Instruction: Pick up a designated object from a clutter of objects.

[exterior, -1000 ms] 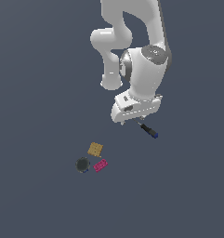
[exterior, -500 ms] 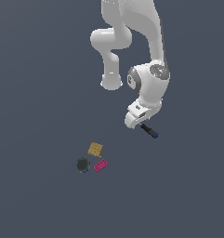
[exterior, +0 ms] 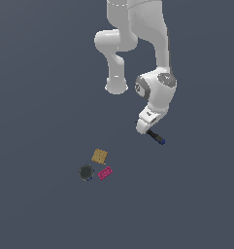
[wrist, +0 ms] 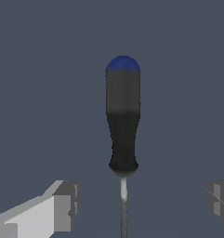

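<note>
The screwdriver (exterior: 157, 137) lies on the dark floor, with a black handle, a blue end cap and a thin metal shaft. In the wrist view the screwdriver (wrist: 123, 121) fills the middle, and its shaft runs between my two fingers without touching them. My gripper (exterior: 143, 128) hangs low over the shaft end, open; in the wrist view the gripper (wrist: 141, 204) has its fingers (wrist: 62, 204) spread wide. The rest of the clutter lies apart towards the exterior view's left: a tan waffle-like square (exterior: 99, 156), a magenta studded brick (exterior: 105, 172) and a dark round disc (exterior: 86, 172).
The arm's white base (exterior: 116, 86) stands behind the gripper. The floor (exterior: 196, 204) is a plain dark grey surface.
The wrist has turned and the hand has dropped lower, closing in over the screwdriver's shaft end. The screwdriver and the other items have not moved.
</note>
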Robot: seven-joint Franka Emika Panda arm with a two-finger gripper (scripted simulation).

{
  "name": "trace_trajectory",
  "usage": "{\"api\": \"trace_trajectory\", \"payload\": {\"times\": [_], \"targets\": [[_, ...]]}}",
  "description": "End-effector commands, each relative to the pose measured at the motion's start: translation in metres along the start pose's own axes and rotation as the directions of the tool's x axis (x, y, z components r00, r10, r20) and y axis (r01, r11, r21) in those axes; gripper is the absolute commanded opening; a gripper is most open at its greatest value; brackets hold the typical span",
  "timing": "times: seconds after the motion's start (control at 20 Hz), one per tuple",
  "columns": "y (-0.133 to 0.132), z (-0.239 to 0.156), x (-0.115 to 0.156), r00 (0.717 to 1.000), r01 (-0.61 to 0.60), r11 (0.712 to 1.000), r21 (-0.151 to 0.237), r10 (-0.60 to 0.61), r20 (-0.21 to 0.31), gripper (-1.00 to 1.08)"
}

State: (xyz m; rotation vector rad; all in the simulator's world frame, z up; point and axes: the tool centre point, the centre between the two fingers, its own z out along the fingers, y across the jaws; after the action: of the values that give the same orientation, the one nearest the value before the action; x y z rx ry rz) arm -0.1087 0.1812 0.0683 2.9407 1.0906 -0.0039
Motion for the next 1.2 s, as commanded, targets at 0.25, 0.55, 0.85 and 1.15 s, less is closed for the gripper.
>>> {"api": "trace_trajectory", "payload": {"times": [0.25,0.55,0.85,1.15], "targets": [[-0.006,0.005,-0.002,1.0,0.018,1.0,0.003,-0.018,-0.003,1.0],[-0.007,0.017,-0.002,1.0,0.019,1.0,0.004,-0.019,-0.003,1.0],[-0.007,0.042,-0.002,1.0,0.021,1.0,0.004,-0.021,-0.003,1.0],[-0.008,0.056,-0.002,1.0,0.022,1.0,0.003,-0.022,-0.004,1.0]]}}
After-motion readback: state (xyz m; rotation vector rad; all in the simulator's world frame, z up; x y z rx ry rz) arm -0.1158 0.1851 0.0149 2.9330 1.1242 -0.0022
